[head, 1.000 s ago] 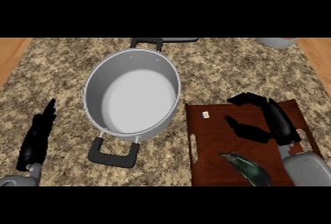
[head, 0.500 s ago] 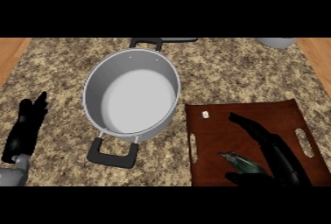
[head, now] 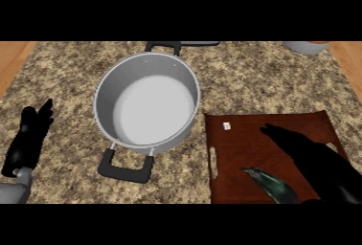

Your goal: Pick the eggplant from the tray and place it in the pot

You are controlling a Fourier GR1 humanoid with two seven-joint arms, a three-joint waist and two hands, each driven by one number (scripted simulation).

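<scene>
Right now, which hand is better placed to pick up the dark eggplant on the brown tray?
The right hand: it is over the brown tray, beside the dark eggplant. The left hand is off to the left of the grey pot.

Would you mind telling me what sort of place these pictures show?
Most likely a kitchen counter: a speckled stone-look countertop carries a grey two-handled pot, and beside it a dark brown tray holds an eggplant.

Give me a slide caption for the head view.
Right hand open above eggplant on tray; pot empty.
</scene>
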